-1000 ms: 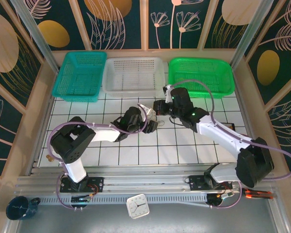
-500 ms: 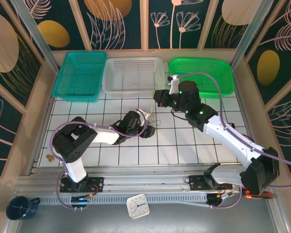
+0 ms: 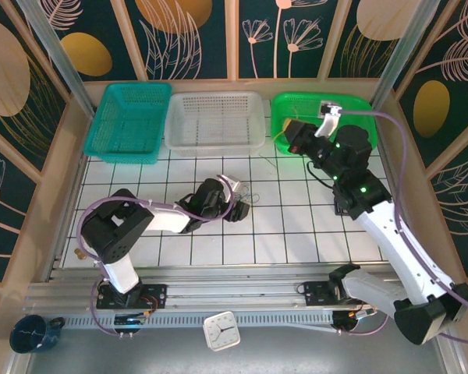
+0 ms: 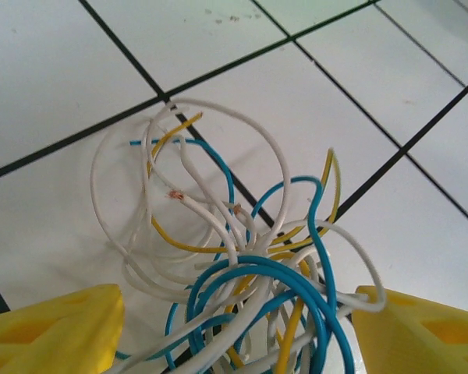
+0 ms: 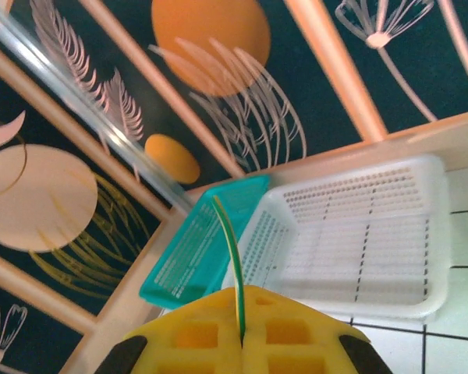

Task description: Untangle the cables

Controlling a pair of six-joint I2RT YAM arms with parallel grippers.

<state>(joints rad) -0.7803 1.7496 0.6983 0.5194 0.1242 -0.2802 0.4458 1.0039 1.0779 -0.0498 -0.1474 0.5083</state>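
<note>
The white tiled table carries 3 baskets along its far edge: teal, white and green. The left arm lies low across the tiles, and the right arm is raised with its wrist over the green basket.

The left gripper sits at the middle of the table, its 2 yellow fingers spread wide on either side of the cables and gripping nothing. The right gripper has its pads pressed together on 1 yellow-green wire, which stands up from the seam between them.

The cables rest on the tiles just beyond the left fingertips, a loose knot of blue, yellow and white strands. They look very light, thin and springy. The loops hold their curve, so a pull on 1 strand would probably drag the whole knot unless the rest is pinned. A free end, such as the white tip with bared copper, seems the best place to take hold, and a grip there needs to be firm because the smooth insulation could slip.

From above, the knot is a faint scribble, but that view places both arms against the baskets. The left wrist view gives each crossing and loose end. The right wrist view makes plain the pinched wire, which the top view shows only as a thin yellow strand.
</note>
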